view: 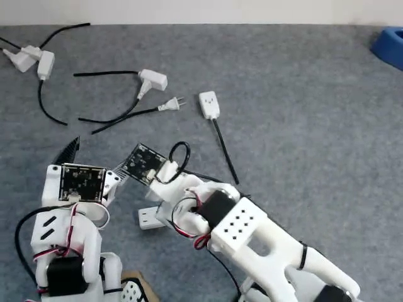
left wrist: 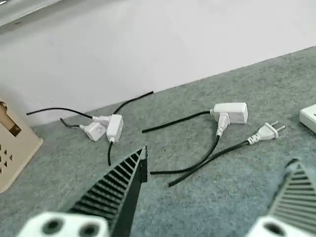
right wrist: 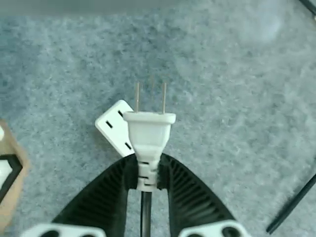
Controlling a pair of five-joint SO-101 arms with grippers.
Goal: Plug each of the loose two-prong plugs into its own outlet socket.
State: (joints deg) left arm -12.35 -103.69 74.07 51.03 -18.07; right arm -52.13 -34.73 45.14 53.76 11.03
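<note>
My right gripper is shut on the neck of a white two-prong plug, whose prongs point away from the wrist. Just behind the plug a white outlet socket lies flat on the grey carpet; it also lies under the right arm, socket. The held plug's black cable runs back between the fingers. My left gripper is open and holds nothing, high over the carpet. Farther off lie a loose plug and a free socket with its own cable.
Three plug-and-socket pairs are joined: one mid-back, two at the far left. A blue object sits at the back right corner. A tan perforated box stands near the wall.
</note>
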